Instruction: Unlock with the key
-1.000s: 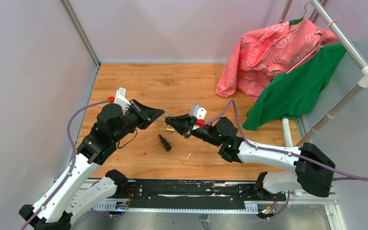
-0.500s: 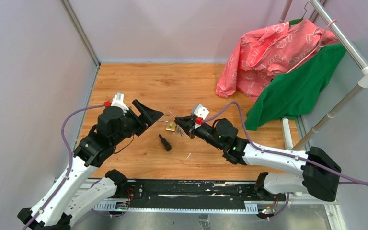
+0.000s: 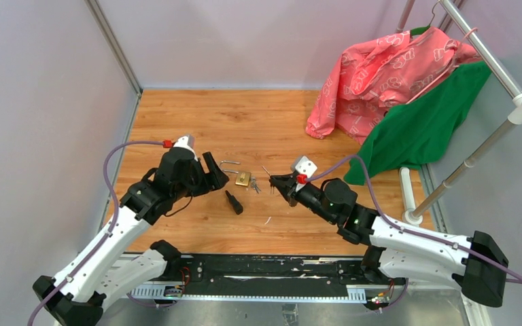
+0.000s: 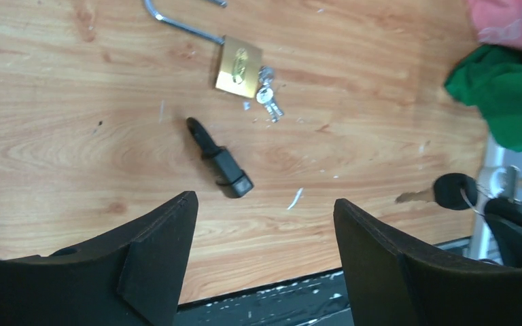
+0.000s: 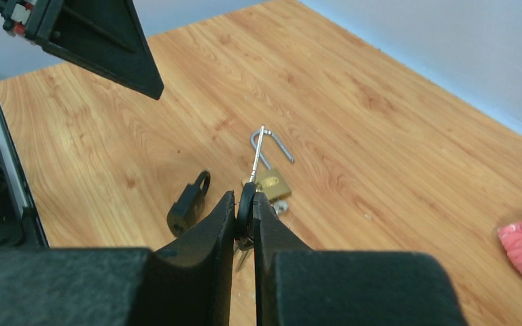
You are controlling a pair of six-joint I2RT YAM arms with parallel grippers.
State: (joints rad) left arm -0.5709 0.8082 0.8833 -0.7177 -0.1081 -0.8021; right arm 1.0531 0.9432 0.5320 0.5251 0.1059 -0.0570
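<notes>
A brass padlock (image 3: 243,178) lies flat on the wooden table, its steel shackle (image 3: 229,163) stretched toward the far left with one leg seemingly free of the body. A small bunch of keys (image 3: 255,185) rests against it. My right gripper (image 3: 280,182) is shut on the black head of a key (image 5: 246,202), whose blade (image 5: 258,153) points out above the padlock (image 5: 272,182) without touching it. My left gripper (image 3: 217,178) is open and empty, just left of the padlock. From the left wrist, the padlock (image 4: 238,66) lies ahead of the spread fingers (image 4: 166,231).
A small black lock-shaped piece (image 3: 234,202) lies on the wood in front of the padlock, between the two arms. A pink garment (image 3: 380,75) and a green one (image 3: 421,122) hang from a rack (image 3: 496,64) at the right. Grey walls enclose the table.
My left gripper has opened and drawn back, and the padlock now lies on the table. My right gripper has pulled away to the right with the key still pinched.
</notes>
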